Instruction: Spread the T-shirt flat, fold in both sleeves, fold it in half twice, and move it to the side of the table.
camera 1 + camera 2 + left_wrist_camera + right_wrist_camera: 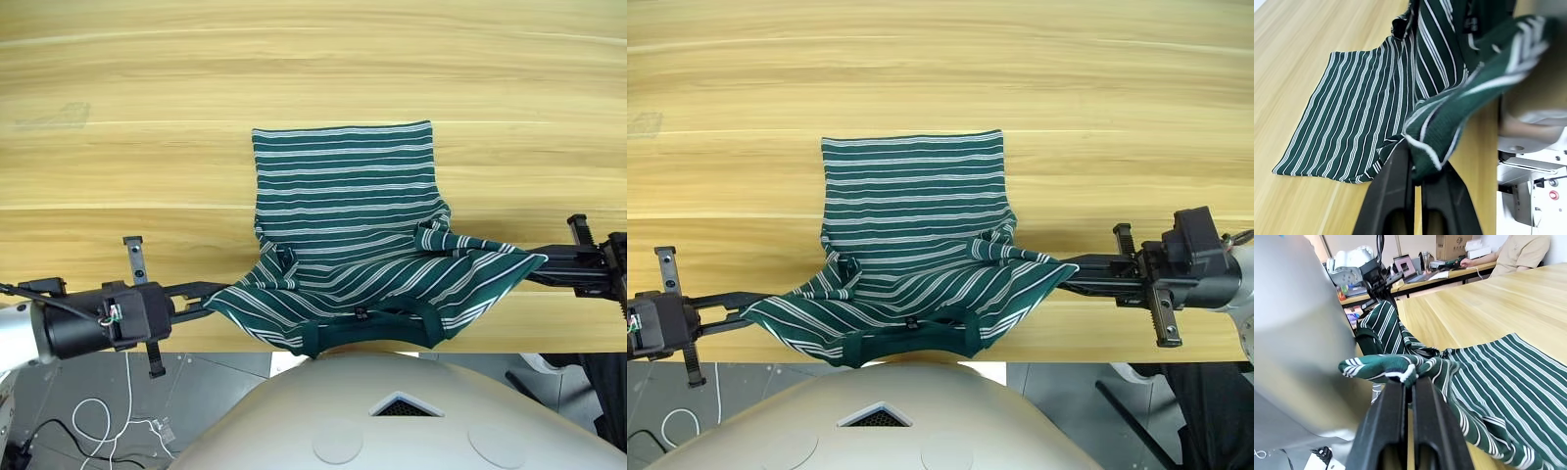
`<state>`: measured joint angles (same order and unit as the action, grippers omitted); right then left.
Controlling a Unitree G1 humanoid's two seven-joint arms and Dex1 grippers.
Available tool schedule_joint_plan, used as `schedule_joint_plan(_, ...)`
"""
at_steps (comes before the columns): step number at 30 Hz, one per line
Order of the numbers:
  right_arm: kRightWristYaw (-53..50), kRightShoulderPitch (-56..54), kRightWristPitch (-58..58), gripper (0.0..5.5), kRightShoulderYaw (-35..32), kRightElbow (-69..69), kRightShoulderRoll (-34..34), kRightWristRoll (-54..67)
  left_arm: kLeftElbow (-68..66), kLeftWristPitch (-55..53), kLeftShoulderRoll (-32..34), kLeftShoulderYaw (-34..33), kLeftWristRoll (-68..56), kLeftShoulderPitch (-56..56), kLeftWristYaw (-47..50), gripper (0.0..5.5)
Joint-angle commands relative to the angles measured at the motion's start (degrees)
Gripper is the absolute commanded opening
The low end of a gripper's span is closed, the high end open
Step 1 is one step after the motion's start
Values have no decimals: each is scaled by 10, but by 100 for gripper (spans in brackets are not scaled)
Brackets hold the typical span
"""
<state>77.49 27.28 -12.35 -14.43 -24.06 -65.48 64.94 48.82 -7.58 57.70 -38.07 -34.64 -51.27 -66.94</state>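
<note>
Stretching between the two arms, the green white-striped T-shirt [343, 206] sits at the near edge of the table [118, 78], about midway along that edge. Its straight bottom hem [343, 129] lies farthest in from the table's near edge, and the lower body of the shirt rests flat on the table with the stripes running level and smooth.

Closer to the table's edge the cloth rises off the wood and fans out wide, pulled taut into a shallow sling. The dark ribbed collar [364, 333] is at the very front, right at the table's near edge or just past it; the eye views do not settle which. Small bunches of rumpled cloth sit on each side where the flat part meets the lifted part.

The left tool [217, 291] has its two dark fingers pressed together on the shirt's left outer corner, well above the table's front edge. The left wrist view shows that tool [1413, 157] pinching a folded, white-edged hem of cloth between the closed fingertips. The right tool [1070, 268] grips the opposite outer corner in the same way, also well above the table near its front edge. From the right wrist view the right tool [1409, 380] is clamped on a rolled bit of striped fabric, with a white stitched edge caught between the tips.
</note>
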Motion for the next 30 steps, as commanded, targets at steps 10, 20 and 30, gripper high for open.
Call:
schedule_joint_plan(10,3,-132,-43,2,72,35,99,-159,-122,-25,7,173,109,242,22,0)
schedule_joint_plan(20,4,-444,-1,2,260,298,263,-378,-503,54,-153,449,324,629,130,0)
schedule_joint_plan(30,-48,-565,77,2,202,566,326,-443,-700,118,-194,452,341,720,144,0)
